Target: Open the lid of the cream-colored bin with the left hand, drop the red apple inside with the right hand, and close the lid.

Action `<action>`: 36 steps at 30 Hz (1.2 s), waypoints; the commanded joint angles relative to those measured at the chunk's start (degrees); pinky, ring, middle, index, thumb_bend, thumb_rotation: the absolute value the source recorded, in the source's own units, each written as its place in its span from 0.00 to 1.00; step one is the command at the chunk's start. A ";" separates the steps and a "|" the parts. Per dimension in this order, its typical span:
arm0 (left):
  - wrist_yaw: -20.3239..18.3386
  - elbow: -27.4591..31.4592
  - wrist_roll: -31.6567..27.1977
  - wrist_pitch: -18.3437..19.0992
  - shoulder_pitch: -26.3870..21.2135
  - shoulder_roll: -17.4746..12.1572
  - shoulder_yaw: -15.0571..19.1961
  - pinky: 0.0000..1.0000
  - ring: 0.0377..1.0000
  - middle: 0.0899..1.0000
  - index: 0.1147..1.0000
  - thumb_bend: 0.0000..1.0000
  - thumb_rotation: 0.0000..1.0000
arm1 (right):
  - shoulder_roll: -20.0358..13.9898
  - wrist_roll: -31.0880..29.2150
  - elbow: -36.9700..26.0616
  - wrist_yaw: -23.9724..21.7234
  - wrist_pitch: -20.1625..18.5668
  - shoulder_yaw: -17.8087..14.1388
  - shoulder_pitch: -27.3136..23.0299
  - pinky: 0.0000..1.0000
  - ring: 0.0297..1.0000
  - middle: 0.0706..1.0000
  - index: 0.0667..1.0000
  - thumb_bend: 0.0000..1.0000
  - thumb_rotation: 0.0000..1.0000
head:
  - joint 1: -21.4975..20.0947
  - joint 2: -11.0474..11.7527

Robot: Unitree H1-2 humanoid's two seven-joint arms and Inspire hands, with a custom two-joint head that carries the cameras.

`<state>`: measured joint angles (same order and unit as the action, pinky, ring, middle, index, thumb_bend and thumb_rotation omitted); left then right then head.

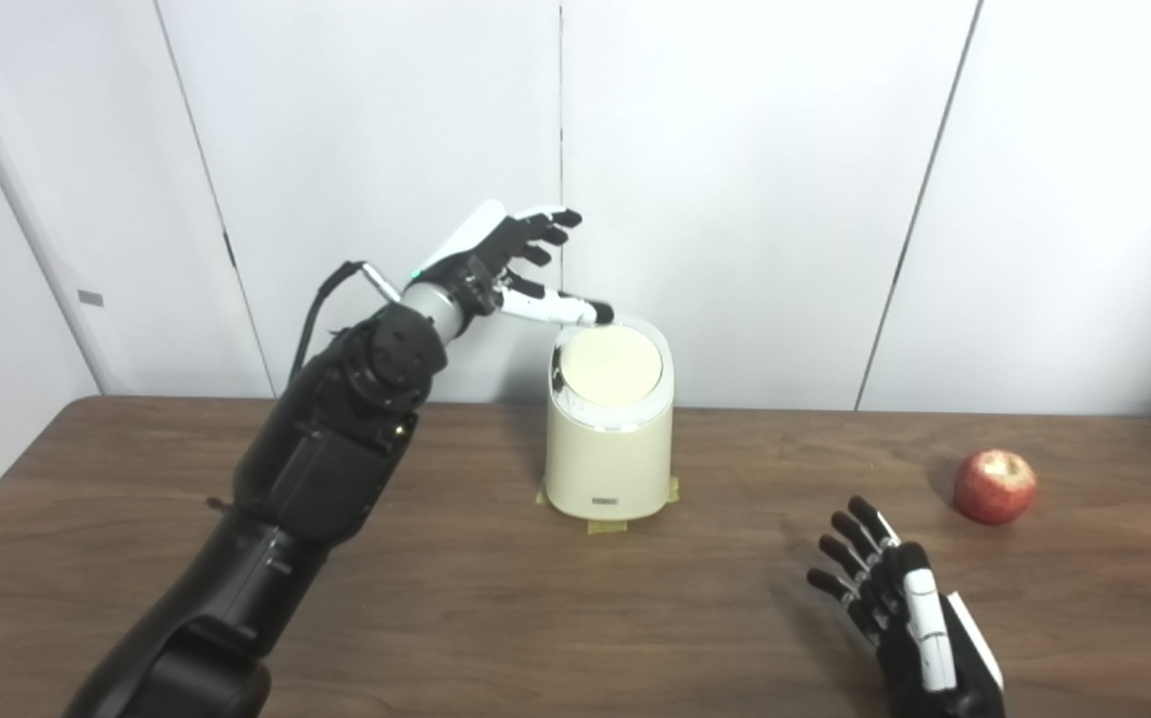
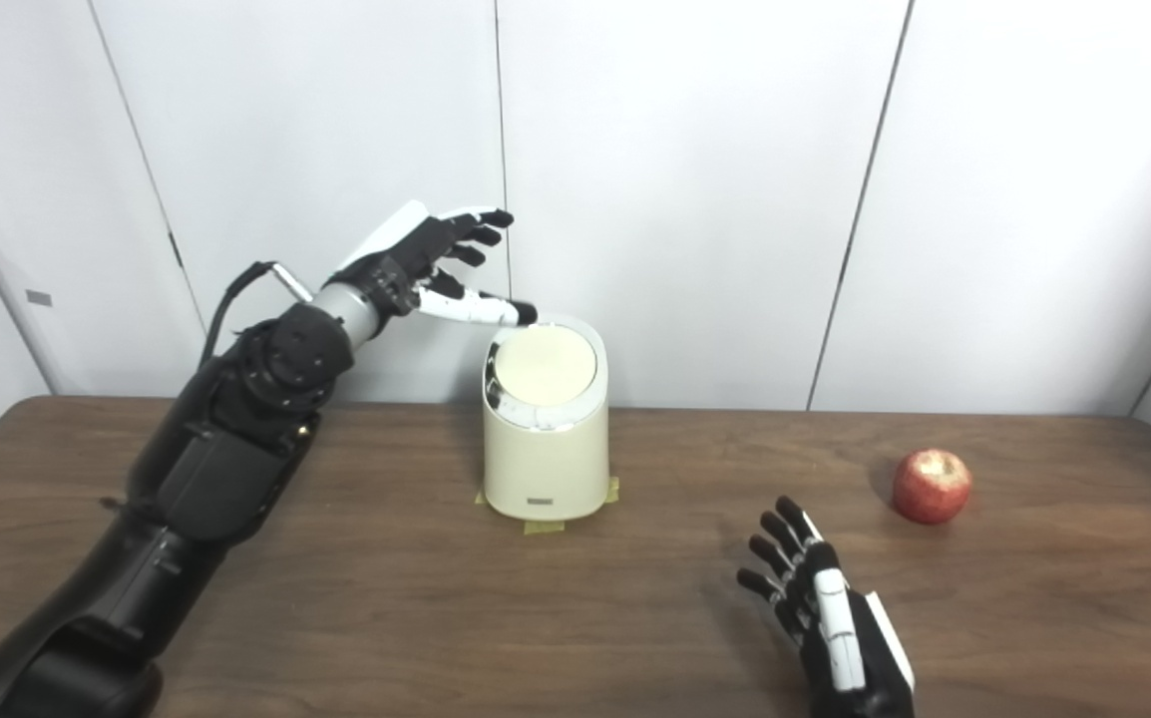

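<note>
The cream-colored bin (image 1: 607, 439) stands upright at the table's middle back, its round lid (image 1: 611, 365) down and tilted toward me. My left hand (image 1: 506, 261) hovers at the bin's upper left, open, with its thumb tip just above the lid's rear rim while the fingers spread above. The red apple (image 1: 994, 486) rests on the table at the right. My right hand (image 1: 895, 598) sits low near the front edge, open and holding nothing, to the left of the apple and nearer to me.
Yellow tape tabs (image 1: 607, 525) mark the bin's foot on the brown wooden table (image 1: 496, 598). White wall panels (image 1: 735, 150) stand close behind the bin. The left arm (image 1: 336, 449) stretches across the table's left half.
</note>
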<state>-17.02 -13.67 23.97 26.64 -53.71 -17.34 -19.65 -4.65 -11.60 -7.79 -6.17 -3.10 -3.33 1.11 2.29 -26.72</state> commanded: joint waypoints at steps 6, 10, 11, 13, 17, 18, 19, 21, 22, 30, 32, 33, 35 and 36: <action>-1.63 -4.73 8.74 -1.94 -8.90 -0.56 -6.30 0.76 0.93 0.95 0.95 0.95 0.14 | 0.60 -0.07 -4.11 0.09 0.19 0.49 -1.54 0.81 0.91 0.94 0.95 0.59 0.97 | -0.42 -0.41; -1.91 -7.81 11.75 -3.78 -10.63 -0.52 -8.90 0.80 0.94 0.97 0.96 0.96 0.13 | 0.99 -0.07 -4.51 0.34 -0.01 0.38 -1.60 0.81 0.91 0.94 0.96 0.59 0.97 | -0.64 -0.64; -1.75 -8.68 12.47 -4.38 -11.08 -0.42 -9.37 0.76 0.90 0.93 0.96 0.97 0.12 | 1.12 -0.18 -4.61 0.41 -0.08 0.34 -1.61 0.81 0.91 0.94 0.95 0.59 0.97 | -0.76 -0.70; -1.31 -10.69 14.17 -6.00 -12.05 -0.29 -10.52 0.74 0.88 0.91 0.95 0.98 0.11 | 1.34 -0.42 -4.79 0.45 -0.27 0.31 -1.65 0.81 0.91 0.94 0.95 0.59 0.97 | -0.85 -0.80; -0.33 -13.61 17.15 -8.67 -13.08 0.38 -11.89 0.74 0.90 0.93 0.95 0.99 0.10 | 1.93 -0.75 -5.36 0.67 -0.78 0.24 -1.69 0.81 0.91 0.94 0.95 0.60 0.95 | -1.05 -0.94; -0.10 -14.19 17.70 -9.22 -13.23 0.63 -12.02 0.75 0.90 0.93 0.94 0.99 0.10 | 2.07 -0.70 -5.49 0.77 -0.96 0.23 -1.70 0.81 0.91 0.94 0.95 0.60 0.95 | -1.13 -0.99; 0.13 -14.73 18.08 -9.75 -13.37 0.89 -12.08 0.75 0.90 0.93 0.94 0.99 0.10 | 2.17 -0.65 -5.56 0.83 -1.06 0.21 -1.72 0.81 0.91 0.94 0.95 0.60 0.95 | -1.16 -1.02; 0.47 -15.60 18.79 -10.59 -13.57 1.38 -12.05 0.77 0.90 0.92 0.94 0.98 0.10 | 2.41 -0.27 -5.72 1.10 -1.24 0.25 -1.74 0.80 0.91 0.94 0.95 0.60 0.95 | -1.39 -1.22; 0.53 -15.85 19.05 -10.89 -13.60 1.55 -11.92 0.78 0.90 0.93 0.94 0.98 0.10 | 2.48 -0.10 -5.77 1.20 -1.29 0.29 -1.74 0.80 0.91 0.94 0.95 0.60 0.95 | -1.39 -1.22; 0.90 -17.67 18.85 -13.10 -13.37 3.71 -10.42 0.78 0.93 0.95 0.94 0.96 0.10 | 2.90 1.33 -6.48 2.09 -1.63 1.06 -1.68 0.78 0.91 0.94 0.95 0.60 0.97 | -2.34 -1.76; 1.01 -18.03 18.86 -13.31 -13.33 4.20 -10.26 0.76 0.90 0.93 0.93 0.97 0.11 | 2.94 1.41 -6.69 2.19 -1.70 1.24 -1.69 0.78 0.91 0.94 0.95 0.60 0.97 | -2.46 -1.89; 1.03 -18.10 18.98 -13.36 -13.26 4.36 -10.23 0.75 0.89 0.93 0.92 0.97 0.11 | 2.98 1.48 -6.83 2.27 -1.80 1.32 -1.69 0.77 0.91 0.94 0.95 0.60 0.97 | -2.54 -1.98; 1.33 -18.52 19.34 -13.62 -13.10 4.71 -10.29 0.76 0.89 0.93 0.91 0.98 0.12 | 3.03 1.55 -7.08 2.37 -2.02 1.42 -1.65 0.78 0.91 0.94 0.95 0.60 0.97 | -2.58 -2.04; 1.49 -18.83 19.47 -13.85 -13.06 4.87 -10.35 0.76 0.88 0.92 0.91 0.99 0.12 | 3.03 1.54 -7.12 2.39 -2.13 1.42 -1.65 0.78 0.91 0.94 0.95 0.60 0.97 | -2.60 -2.11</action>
<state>-17.81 -32.67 42.60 13.61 -62.81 -12.35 -30.81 -1.88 -9.99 -12.50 -3.94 -5.67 -1.98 1.09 -0.26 -28.83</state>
